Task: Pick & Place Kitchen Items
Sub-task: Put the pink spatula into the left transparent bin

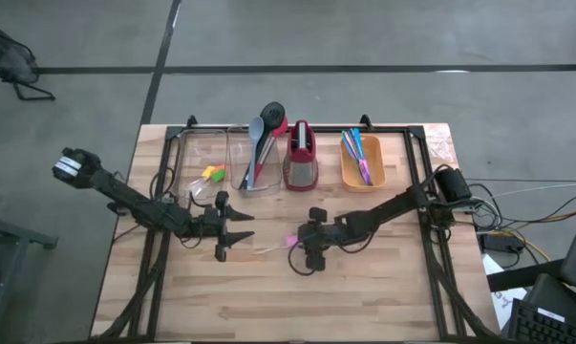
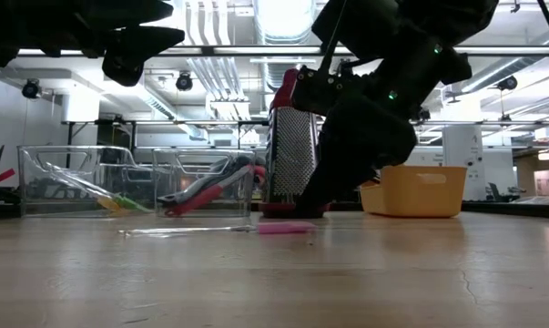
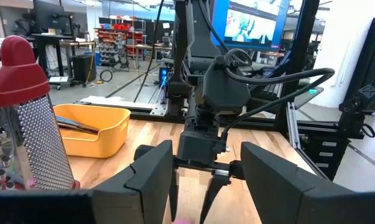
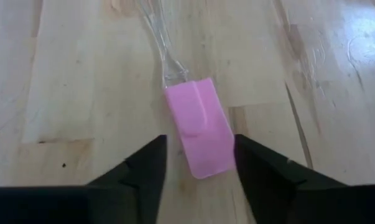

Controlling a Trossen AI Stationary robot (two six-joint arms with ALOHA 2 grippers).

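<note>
A pink spatula (image 4: 199,127) with a clear handle lay flat on the wooden table (image 1: 364,296), just below the centre of the overhead frame, its pink blade toward the right claw (image 1: 303,256) and its handle running off toward the left claw (image 1: 223,234). The right claw hung directly over the blade with fingers spread, one on each side and neither touching it, as the wrist picture showed. The left claw waited close by at centre-left of the overhead frame, also open and holding nothing.

Along the upper edge of the table stood a clear bin (image 1: 203,164) with small yellow and green pieces, a second clear bin (image 1: 252,162) of long-handled spoons (image 1: 266,134), a red-and-grey grater (image 1: 301,158) and an orange bin (image 1: 362,162) of thin cutlery.

The spatula looked light and thin. Its blade was probably soft and a little rubbery, so it should give under pressure yet grip well; the clear handle appeared stiff and smooth, likely more slippery. Lying so flat, it offered little height to catch. The surest hold seemed to be across the blade's narrow width near the neck, with fingertips brought right down to the wood.
</note>
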